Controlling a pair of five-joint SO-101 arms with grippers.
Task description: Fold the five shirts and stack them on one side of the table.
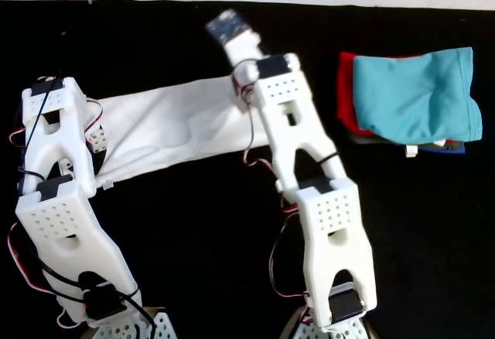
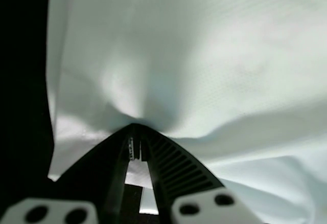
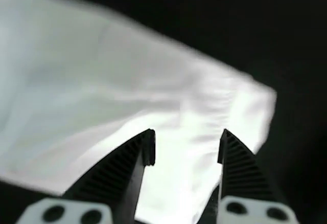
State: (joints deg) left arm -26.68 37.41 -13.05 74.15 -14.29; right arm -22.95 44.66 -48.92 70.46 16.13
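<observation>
At the left tool [image 2: 137, 132], clenched on one end of the white shirt [image 1: 170, 126], long strip lying across the table [image 1: 193, 231] toward the right tool [image 3: 186, 144], spread open just over the far end, nearer the folded stack [image 1: 410, 95]

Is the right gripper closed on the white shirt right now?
No, the right gripper is open; its jaws stand well apart above the white shirt with no cloth pinched between them.
</observation>
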